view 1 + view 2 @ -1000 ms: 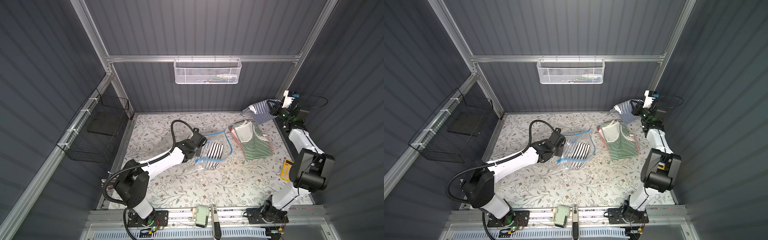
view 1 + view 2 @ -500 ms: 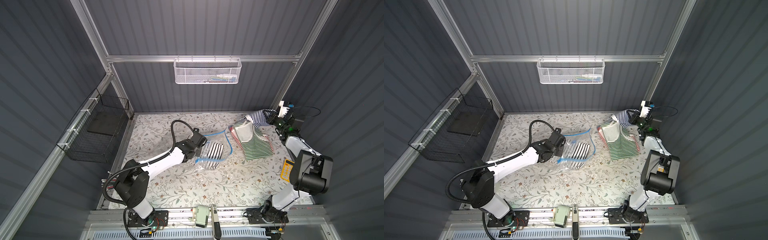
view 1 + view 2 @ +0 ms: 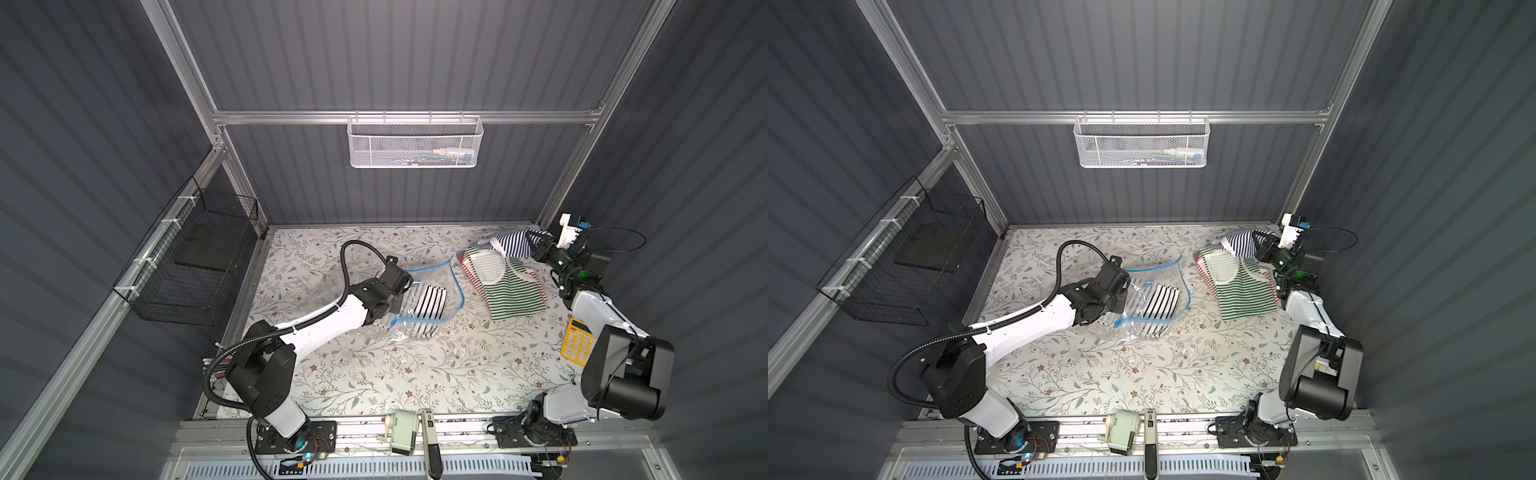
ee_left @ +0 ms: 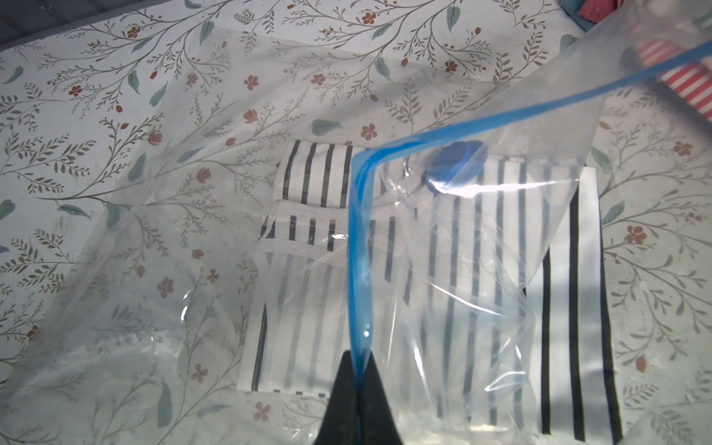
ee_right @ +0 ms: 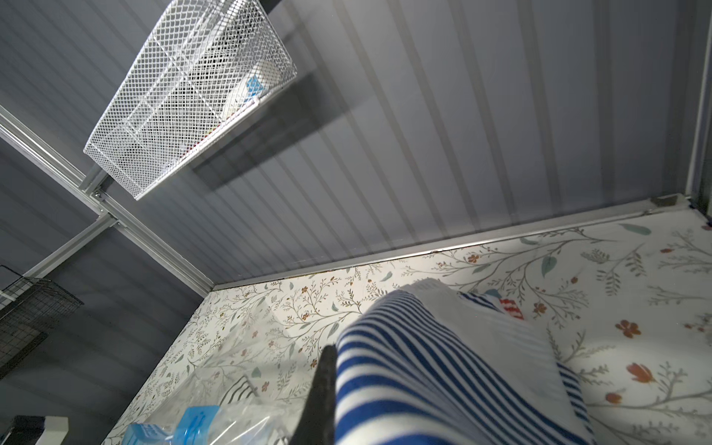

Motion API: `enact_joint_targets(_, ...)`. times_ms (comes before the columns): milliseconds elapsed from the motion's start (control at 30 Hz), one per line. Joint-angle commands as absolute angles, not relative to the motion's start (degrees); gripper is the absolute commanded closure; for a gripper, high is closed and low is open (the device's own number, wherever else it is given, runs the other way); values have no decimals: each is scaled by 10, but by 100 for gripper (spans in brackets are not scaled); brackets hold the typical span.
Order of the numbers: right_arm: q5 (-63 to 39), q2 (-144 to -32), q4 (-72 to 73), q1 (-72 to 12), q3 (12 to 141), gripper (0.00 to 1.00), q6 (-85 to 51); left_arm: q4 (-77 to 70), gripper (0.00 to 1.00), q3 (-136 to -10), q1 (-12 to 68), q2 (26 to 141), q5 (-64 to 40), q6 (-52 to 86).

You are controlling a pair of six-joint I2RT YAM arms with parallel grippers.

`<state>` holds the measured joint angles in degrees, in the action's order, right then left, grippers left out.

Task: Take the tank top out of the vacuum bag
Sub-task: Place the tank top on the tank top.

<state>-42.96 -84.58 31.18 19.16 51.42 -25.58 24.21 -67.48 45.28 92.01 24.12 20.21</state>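
Since a second ago my right gripper (image 3: 540, 250) has come down and inward from the far corner, carrying the navy-striped tank top (image 3: 513, 245) lower toward the pile of tops, while my left arm has not shifted. Both sets of jaws are clenched. The right ones are clamped on a fold of the navy-striped tank top, which is out of the bag and off the table. In the right wrist view its cloth drapes across the gripper, leaving only one dark finger (image 5: 323, 389) showing beside it. My left gripper (image 4: 356, 370) pinches the blue zip strip (image 4: 356, 250) of the vacuum bag (image 4: 135, 269). The strip runs straight away from between my fingertips, then bends sharply just short of the round blue valve cap (image 4: 456, 162). The bag itself lies spread and crinkled on the floral tablecloth (image 3: 374, 374), below and ahead of my left gripper, with that edge held up. Directly ahead of the left fingertips a folded black-striped tank top (image 4: 481, 269) lies inside the bag, seen through the clear plastic. Between my two grippers, much nearer the right one, a green-striped top (image 3: 515, 295) lies over a red-striped top (image 3: 468, 269). The hanging end of the navy-striped tank top is close over the far end of that pile; I cannot tell whether it touches. Behind my right gripper, beside that arm, lies a yellow calculator (image 3: 578, 343).
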Motion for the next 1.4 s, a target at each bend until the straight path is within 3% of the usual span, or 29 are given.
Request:
enact_joint_targets(0, -422, -822, 308, 194, 497, 100, -265, 242, 100, -663, 449, 897, 236, 209)
enact_joint_targets(667, -367, -746, 112, 190, 407, 100, -332, 267, 100, -669, 449, 882, 230, 183)
enact_joint_targets(1100, -262, -751, -169, 179, 477, 100, -432, 258, 100, -675, 449, 880, 207, 194)
enact_joint_targets(1300, -262, -754, -184, 177, 465, 100, -471, 259, 100, -673, 449, 868, 207, 194)
enact_joint_targets(1367, -267, -759, -173, 177, 452, 95, -480, 259, 100, -672, 449, 864, 206, 193)
